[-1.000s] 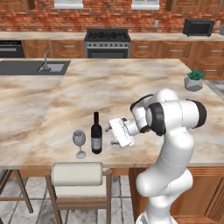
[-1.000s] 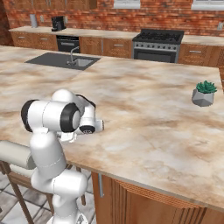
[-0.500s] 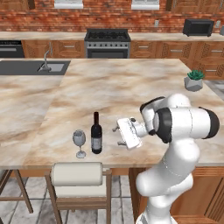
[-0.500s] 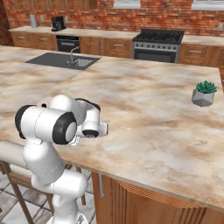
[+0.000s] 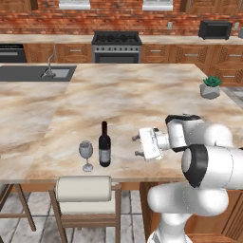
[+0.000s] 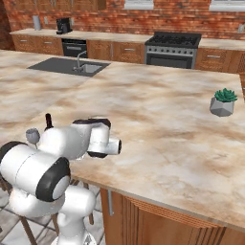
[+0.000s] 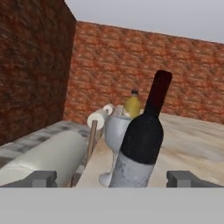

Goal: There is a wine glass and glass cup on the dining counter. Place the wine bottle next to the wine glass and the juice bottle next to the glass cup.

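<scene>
As wine bottle (image 5: 104, 144) stands beside wine glass (image 5: 86, 153) on desk (image 5: 142, 99), back hand (image 5: 138, 144), jaws wide and empty, straight off; then fetch juice bottle (image 7: 132, 105).

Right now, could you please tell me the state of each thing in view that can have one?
gripper: open, empty, clear of the bottle.
wine bottle: upright on the dining counter, beside the glass.
wine glass: upright, empty.
juice bottle: upright, behind the wine glass.

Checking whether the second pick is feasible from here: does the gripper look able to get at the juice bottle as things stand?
Probably not directly. In the hand view the juice bottle stands beyond the wine bottle and wine glass, which block the open gripper.
</scene>
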